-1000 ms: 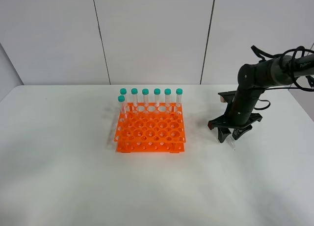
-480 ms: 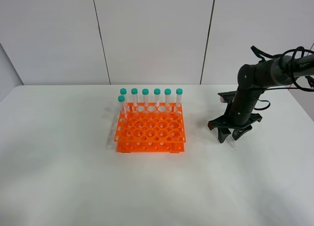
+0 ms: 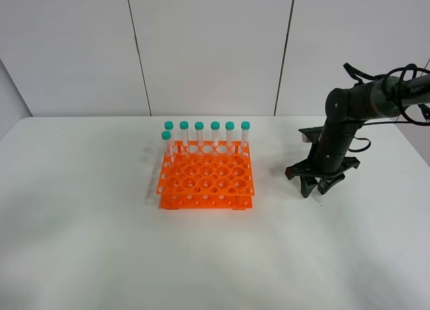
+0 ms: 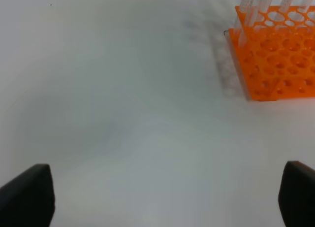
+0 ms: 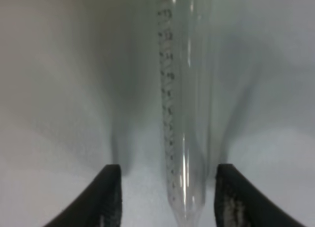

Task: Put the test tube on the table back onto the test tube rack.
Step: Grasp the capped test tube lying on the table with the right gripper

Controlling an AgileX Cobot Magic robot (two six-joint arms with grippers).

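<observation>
Exterior camera sits high, looking down and forward over most of the table (image 3: 80, 243). Left wrist camera looks obliquely across the table from some way off, sharing the test tube rack (image 4: 275, 54) with it. Right wrist camera faces down, very close on the test tube (image 5: 183, 113).

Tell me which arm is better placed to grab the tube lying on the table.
Right: the right gripper is down at the tube, fingers either side. The left gripper sits far off past the rack.

Wht table (image 3: 80, 243) w/ orange rack (image 3: 205, 179), 1 loose tube (image 5: 184, 113).
</observation>
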